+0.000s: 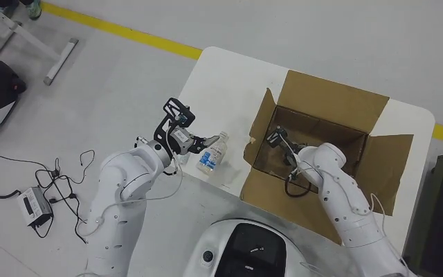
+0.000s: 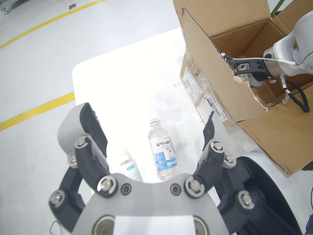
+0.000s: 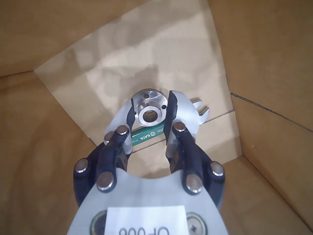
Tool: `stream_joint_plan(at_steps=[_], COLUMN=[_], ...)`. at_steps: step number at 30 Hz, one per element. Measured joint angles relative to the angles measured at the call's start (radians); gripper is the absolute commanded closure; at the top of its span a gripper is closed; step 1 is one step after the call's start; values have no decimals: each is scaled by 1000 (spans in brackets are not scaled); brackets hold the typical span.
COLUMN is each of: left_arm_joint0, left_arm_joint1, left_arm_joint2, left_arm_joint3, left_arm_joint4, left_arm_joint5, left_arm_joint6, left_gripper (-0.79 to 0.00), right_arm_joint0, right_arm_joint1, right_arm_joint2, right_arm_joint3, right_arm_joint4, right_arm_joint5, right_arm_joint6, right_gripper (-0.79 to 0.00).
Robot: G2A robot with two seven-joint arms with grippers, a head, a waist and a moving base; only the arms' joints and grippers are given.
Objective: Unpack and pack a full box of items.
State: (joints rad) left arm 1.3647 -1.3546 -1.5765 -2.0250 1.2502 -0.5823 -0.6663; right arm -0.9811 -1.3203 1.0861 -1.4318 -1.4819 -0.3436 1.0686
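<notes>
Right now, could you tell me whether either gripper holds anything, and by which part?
The left gripper is open, holding nothing. The right gripper straddles the rim of the metal ring in the box; whether it grips cannot be told.

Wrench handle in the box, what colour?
Green wrench handle, best seen in right wrist view.

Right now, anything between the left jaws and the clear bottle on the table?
Nothing visible. The left gripper hangs with jaws open by the clear bottle; the small spray bottle lies beside it, apart, not in between.

Table point(image 1: 221, 83): cardboard box point(image 1: 332, 97); clear bottle point(image 1: 212, 154); spray bottle point(image 2: 129, 167).
</notes>
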Motion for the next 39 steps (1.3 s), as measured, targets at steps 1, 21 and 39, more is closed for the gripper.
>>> stream_joint_plan(at_steps=[1,21,39], left_arm_joint0=[0,0,0], left_arm_joint1=[0,0,0], left_arm_joint2=[0,0,0], left_arm_joint3=[0,0,0], left_arm_joint4=[0,0,0], left_arm_joint5=[0,0,0], left_arm_joint6=[0,0,0], left_gripper=[-785,-785,-785], right_arm_joint0=[-8,12,43], right_arm_joint1=[2,0,-7], right_arm_joint2=[6,-5,-24], right_arm_joint3=[-17,71,131], right_arm_joint4=[1,17,22], right_arm_joint5=[0,-5,7], right_arm_joint6=[1,16,0], right_gripper=[-314,-302,0])
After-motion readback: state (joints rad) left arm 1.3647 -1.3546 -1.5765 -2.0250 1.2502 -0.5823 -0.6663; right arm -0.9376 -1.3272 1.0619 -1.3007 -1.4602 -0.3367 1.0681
